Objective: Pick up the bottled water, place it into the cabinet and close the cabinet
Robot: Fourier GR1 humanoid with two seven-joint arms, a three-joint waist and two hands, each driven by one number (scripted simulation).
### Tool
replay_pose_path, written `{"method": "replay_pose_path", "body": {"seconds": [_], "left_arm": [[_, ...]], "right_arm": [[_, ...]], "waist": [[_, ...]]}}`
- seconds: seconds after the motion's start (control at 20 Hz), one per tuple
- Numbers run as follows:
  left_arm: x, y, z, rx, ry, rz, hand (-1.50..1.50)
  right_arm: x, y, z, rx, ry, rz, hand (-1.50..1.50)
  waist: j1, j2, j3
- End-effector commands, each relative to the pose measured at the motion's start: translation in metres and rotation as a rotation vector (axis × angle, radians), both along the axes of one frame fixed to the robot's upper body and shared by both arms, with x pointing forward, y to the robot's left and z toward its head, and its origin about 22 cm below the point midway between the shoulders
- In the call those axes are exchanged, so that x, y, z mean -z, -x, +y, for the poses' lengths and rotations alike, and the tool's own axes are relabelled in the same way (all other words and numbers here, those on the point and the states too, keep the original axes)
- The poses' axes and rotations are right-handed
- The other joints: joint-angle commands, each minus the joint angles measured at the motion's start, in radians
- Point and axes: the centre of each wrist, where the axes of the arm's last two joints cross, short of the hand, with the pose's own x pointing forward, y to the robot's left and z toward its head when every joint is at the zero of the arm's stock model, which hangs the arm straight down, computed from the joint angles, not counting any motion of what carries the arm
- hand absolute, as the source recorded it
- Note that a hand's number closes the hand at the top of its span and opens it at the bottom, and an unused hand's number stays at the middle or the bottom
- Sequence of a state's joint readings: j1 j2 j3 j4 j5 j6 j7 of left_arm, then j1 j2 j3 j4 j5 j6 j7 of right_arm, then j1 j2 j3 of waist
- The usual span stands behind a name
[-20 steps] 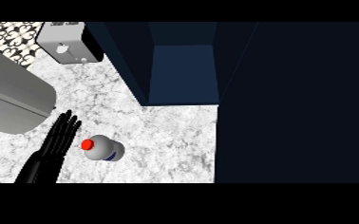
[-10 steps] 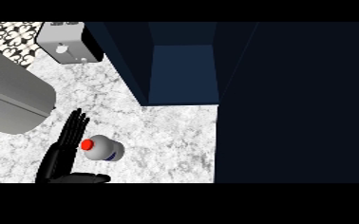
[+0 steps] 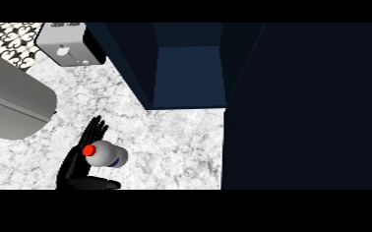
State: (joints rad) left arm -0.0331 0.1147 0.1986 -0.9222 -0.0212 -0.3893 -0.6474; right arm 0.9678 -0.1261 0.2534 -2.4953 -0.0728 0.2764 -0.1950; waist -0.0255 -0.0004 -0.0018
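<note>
The bottled water (image 3: pixel 108 155) stands on the marble counter at lower left, seen from above as a white body with a red cap. My left hand (image 3: pixel 76 159) is against its left side, fingers straight and pointing away from me, with the thumb (image 3: pixel 100 182) stretched out just below the bottle. The fingers are not curled round it. The dark blue cabinet (image 3: pixel 187 73) is open at top centre, and its door (image 3: pixel 298 108) fills the right side. My right hand is out of view.
A large grey rounded appliance (image 3: pixel 22 105) lies at the left edge. A small silver box (image 3: pixel 69 49) sits at the back left by patterned tiles (image 3: pixel 18 37). Bare marble counter (image 3: pixel 174 142) stretches between the bottle and the cabinet.
My left hand has slid right until it is against the bottle, and its thumb has come into view below it. The bottle has stayed in place.
</note>
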Motion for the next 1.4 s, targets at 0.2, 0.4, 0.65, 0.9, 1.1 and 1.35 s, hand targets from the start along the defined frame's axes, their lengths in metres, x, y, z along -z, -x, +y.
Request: {"method": "replay_pose_path", "body": {"seconds": [0.2, 0.4, 0.65, 0.9, 1.1, 1.35], "left_arm": [[0.031, -0.009, -0.029, 0.025, 0.088, 0.013, -1.5], [0.04, -0.007, -0.04, -0.029, 0.137, 0.011, 1.5], [0.031, -0.023, -0.023, -0.025, 0.23, -0.013, 1.5], [0.054, 0.01, -0.041, -0.106, 0.248, -0.016, 1.5], [0.048, -0.006, -0.056, -0.258, 0.256, -0.035, 1.5], [0.048, -0.003, -0.067, -0.218, 0.234, -0.091, 1.5]], "right_arm": [[-0.028, 0.016, -0.004, 0.007, -0.038, -0.049, -1.5], [-0.04, 0.016, 0.003, 0.018, -0.017, -0.038, -1.5], [-0.023, 0.006, 0.001, 0.018, -0.036, -0.047, -1.5], [-0.007, 0.01, -0.001, 0.012, -0.025, -0.039, -1.5], [-0.029, 0.009, 0.005, 0.01, -0.047, -0.048, -1.5], [-0.018, 0.009, 0.007, 0.008, -0.019, -0.025, -1.5]], "waist": [[-0.004, -0.001, 0.0], [0.003, 0.002, -0.001], [0.01, 0.003, 0.0], [0.005, 0.0, 0.0], [0.016, 0.003, 0.0], [0.012, -0.002, 0.001]]}}
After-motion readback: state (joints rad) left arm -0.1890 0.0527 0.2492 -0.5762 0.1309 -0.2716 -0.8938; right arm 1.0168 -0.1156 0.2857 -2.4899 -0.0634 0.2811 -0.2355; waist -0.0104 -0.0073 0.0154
